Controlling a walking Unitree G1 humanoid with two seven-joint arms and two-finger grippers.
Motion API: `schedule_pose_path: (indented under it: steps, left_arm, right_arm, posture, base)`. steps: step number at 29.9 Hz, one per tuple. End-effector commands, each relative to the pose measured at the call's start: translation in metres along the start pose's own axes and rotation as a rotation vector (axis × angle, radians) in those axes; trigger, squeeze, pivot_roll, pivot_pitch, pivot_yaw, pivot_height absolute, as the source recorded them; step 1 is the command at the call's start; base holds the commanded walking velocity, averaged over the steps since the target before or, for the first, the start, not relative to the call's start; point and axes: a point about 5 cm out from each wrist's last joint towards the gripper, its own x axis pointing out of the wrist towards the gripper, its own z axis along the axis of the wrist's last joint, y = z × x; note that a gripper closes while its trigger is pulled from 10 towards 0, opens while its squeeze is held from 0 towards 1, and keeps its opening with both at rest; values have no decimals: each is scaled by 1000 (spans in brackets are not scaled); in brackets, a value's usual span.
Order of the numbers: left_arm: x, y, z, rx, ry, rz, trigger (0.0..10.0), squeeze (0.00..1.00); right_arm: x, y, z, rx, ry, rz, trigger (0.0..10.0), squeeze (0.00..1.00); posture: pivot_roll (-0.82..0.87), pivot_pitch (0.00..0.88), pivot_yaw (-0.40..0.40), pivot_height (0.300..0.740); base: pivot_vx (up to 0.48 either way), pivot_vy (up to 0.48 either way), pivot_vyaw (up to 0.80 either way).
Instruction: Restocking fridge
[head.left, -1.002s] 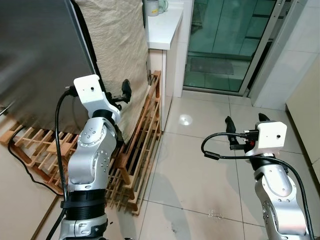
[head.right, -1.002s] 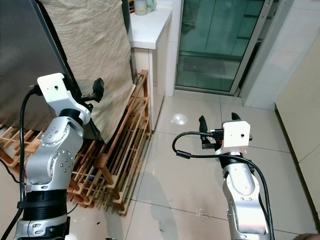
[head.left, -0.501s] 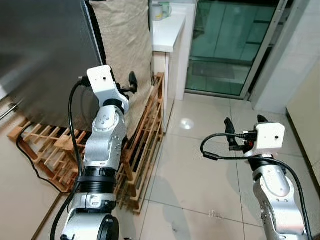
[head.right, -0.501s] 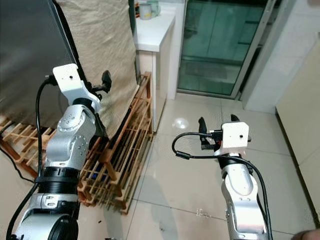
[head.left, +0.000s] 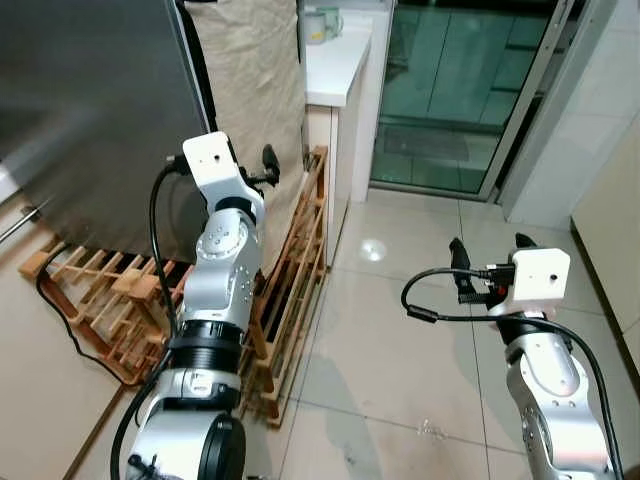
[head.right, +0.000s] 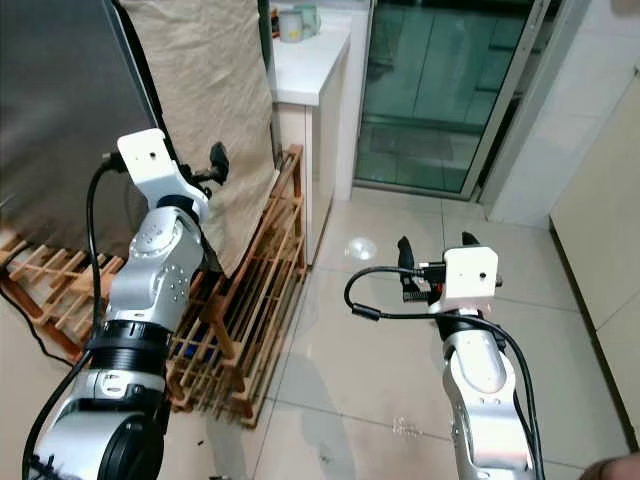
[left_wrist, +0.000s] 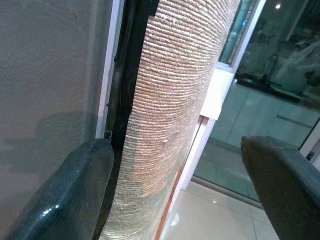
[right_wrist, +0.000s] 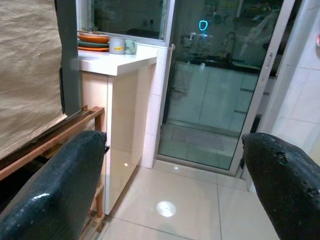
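The fridge stands at the left, its dark grey door (head.left: 90, 110) closed. A beige woven cloth (head.left: 255, 80) covers the fridge's side. My left gripper (head.left: 268, 162) is raised beside the front corner of the fridge. Its open fingers (left_wrist: 60, 195) frame the black door seal (left_wrist: 127, 75) and the cloth, with nothing between them. My right gripper (head.left: 488, 258) hangs open above the tiled floor at the right, pointing toward the glass door, and holds nothing.
A wooden slatted rack (head.left: 290, 290) leans along the fridge's base. Behind it is a white counter (head.left: 335, 60) with mugs and plates. A glass sliding door (head.left: 450, 90) closes the far side. A black cable (head.left: 60, 320) lies on the floor at left.
The view has tilted slightly up. My left arm has lowered slightly and swung closer to the fridge's front corner. The right arm has stayed where it was.
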Motion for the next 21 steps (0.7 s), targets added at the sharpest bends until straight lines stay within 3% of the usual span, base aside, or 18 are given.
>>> schedule_pose_path:
  steps: [1, 12, 21]
  left_arm:
    - [3, -2, -2, -4, 22, 15, 10000, 0]
    - [6, 8, -2, 42, -5, 43, 10000, 0]
    - [-27, 26, 8, 182, -104, -152, 10000, 0]
  right_arm:
    - [1, 0, 4, -7, -20, -7, 10000, 0]
    - [-3, -1, 3, -9, -15, -17, 10000, 0]
    - [-8, 2, 17, -11, -69, 43, 10000, 0]
  posture:
    - [-162, 0, 71, 740]
    - [-166, 0, 80, 740]
    - [-148, 0, 86, 740]
  base:
    - [0, 0, 0]
    - [0, 0, 0]
    - [0, 0, 0]
